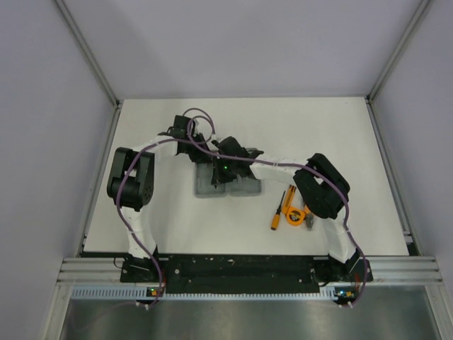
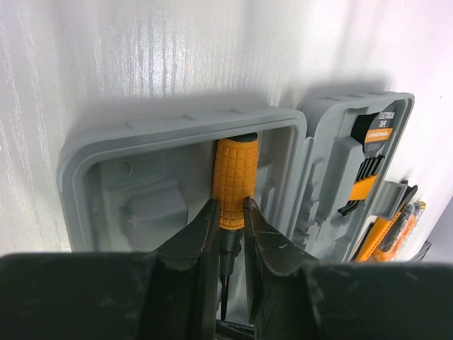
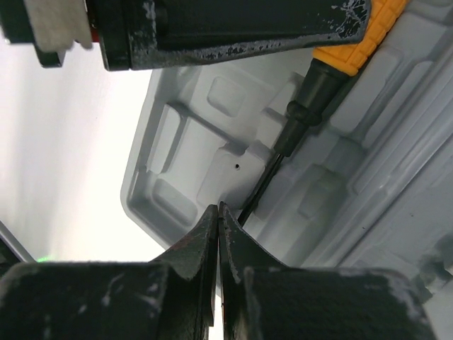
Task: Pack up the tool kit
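Grey case [image 1: 207, 190]: plastic, lying open and flat on the white table [image 1: 318, 127], roughly mid-table, both arms bent in over it from the near edge.
Screwdriver [image 2: 236, 177]: chunky orange ribbed handle with a black end cap and a thin dark shaft, sitting in one moulded half of the case. Cap end right up by the rim wall in the left wrist view. Fully seated in its slot or just held above it, honestly can't tell.
Left gripper [image 2: 231, 207]: clamped on the lower part of that orange handle, one finger pressed against each side.
Right gripper [image 3: 218, 212]: fingertips squeezed tight together with nothing visible between them, parked low over the same tray half. Screwdriver shaft running down and ending just beside the tips; touching or not, no idea.
Other case half [image 2: 333, 177]: hinged alongside, with black-and-orange bits [image 2: 364, 173] tucked into it and a small printed label on top, too small to read properly.
Loose stuff: second orange screwdriver [image 1: 276, 214] and round orange tape measure [image 1: 294, 212] out on the table to the right of the case, apart from it and near the right arm. Touching each other or just side by side, not clear from above.
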### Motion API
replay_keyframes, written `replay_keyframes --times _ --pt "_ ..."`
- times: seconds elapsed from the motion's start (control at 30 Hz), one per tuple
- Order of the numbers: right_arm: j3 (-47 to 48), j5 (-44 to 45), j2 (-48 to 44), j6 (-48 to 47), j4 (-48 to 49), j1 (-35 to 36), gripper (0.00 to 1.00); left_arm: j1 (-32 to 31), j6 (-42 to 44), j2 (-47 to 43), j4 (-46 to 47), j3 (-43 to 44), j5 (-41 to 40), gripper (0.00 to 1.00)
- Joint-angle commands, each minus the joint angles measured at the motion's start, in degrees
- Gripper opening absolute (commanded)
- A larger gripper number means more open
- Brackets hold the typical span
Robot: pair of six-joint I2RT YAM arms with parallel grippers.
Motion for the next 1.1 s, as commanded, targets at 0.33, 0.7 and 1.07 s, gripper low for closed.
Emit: replay_keyframes --times 0.33,0.7,1.07 --pt "1.36 0.72 -1.51 1.45 0.72 0.83 0.00 -0.15 -0.15 1.41 -3.31 0.56 -2.46 0.15" --pt "0.23 6.26 -7.40 0.22 1.60 0.83 0.23 -0.06 0.20 1.40 -3.13 1.53 -0.79 0.15" --pt "-2.05 6.70 -5.47 1.36 -0.60 0.83 0.11 -0.06 0.11 1.58 -2.87 1.53 -0.43 0.15"
